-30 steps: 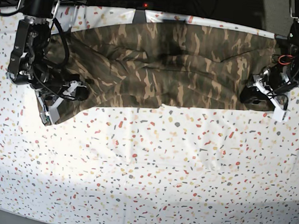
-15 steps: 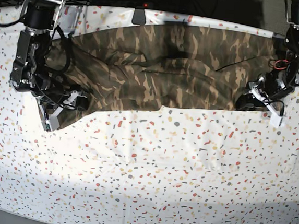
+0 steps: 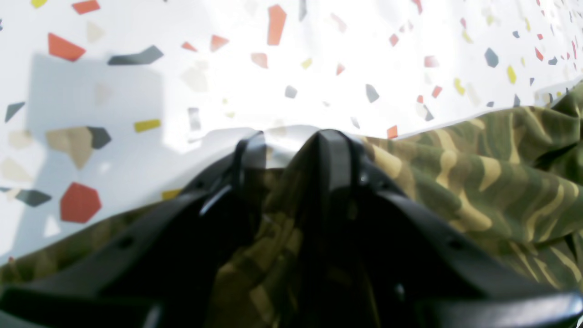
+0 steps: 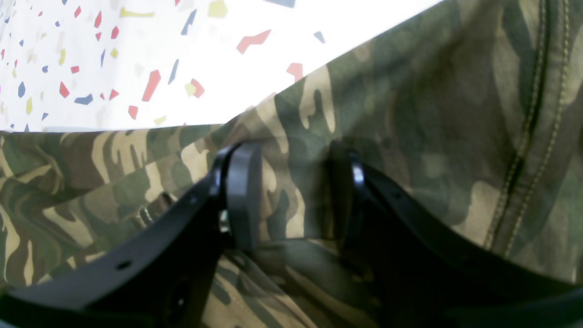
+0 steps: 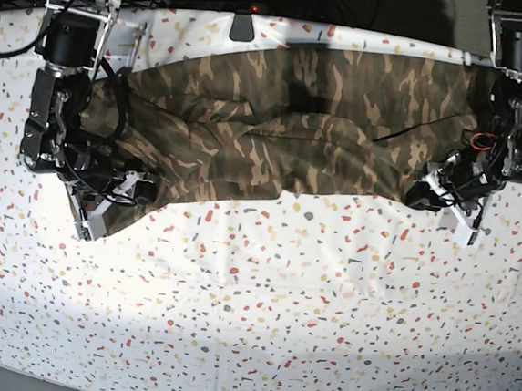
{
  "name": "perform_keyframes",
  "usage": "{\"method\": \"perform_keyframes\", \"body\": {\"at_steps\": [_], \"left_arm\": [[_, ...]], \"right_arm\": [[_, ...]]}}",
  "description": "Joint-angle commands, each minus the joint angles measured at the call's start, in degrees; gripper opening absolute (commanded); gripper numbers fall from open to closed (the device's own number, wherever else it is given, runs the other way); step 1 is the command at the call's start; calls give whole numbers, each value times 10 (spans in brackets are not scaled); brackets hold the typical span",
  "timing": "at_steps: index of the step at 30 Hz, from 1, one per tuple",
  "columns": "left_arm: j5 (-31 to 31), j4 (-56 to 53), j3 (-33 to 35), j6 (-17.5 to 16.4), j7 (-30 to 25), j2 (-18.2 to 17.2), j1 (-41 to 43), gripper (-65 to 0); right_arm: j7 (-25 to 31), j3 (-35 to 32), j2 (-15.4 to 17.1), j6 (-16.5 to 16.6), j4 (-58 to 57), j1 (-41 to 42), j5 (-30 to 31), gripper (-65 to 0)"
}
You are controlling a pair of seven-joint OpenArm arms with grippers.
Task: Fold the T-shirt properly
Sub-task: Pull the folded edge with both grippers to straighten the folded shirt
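Observation:
The camouflage T-shirt (image 5: 285, 129) lies stretched sideways across the back of the table, rumpled along its middle. My left gripper (image 5: 437, 194) is at the shirt's front corner on the base view's right. In the left wrist view this gripper (image 3: 289, 148) is shut on the T-shirt (image 3: 478, 182), with a bunch of cloth pinched between its black fingers (image 3: 334, 155). My right gripper (image 5: 126, 188) holds the shirt's front corner on the base view's left. The right wrist view shows it (image 4: 296, 196) part open around a fold of the T-shirt (image 4: 410, 114), near a stitched seam.
A white table cover (image 5: 261, 296) with coloured speckles spans the whole surface. A dark clip (image 5: 244, 27) sits at the back edge, with cables and darkness behind it. Both arm bases (image 5: 69, 41) stand at the back corners.
Both grippers have moved toward the table's front and slightly inward, dragging the shirt's front edge with them. The cloth now bunches more along its middle.

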Motion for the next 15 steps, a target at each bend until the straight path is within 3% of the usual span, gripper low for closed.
{"method": "perform_keyframes", "body": {"at_steps": [1,9,15], "left_arm": [[149,-32,8,88,181,-10,39,-424],[145,123,7,88,243,-37,41,-435],[145,254,7,88,231,-46,83,-435]], "right_arm": [[-3,0,5,1,4,14,1,-396],[-9,0,5,1,4,19,1,-396],[-16,0,5,1,4,20,1,-396]]}}
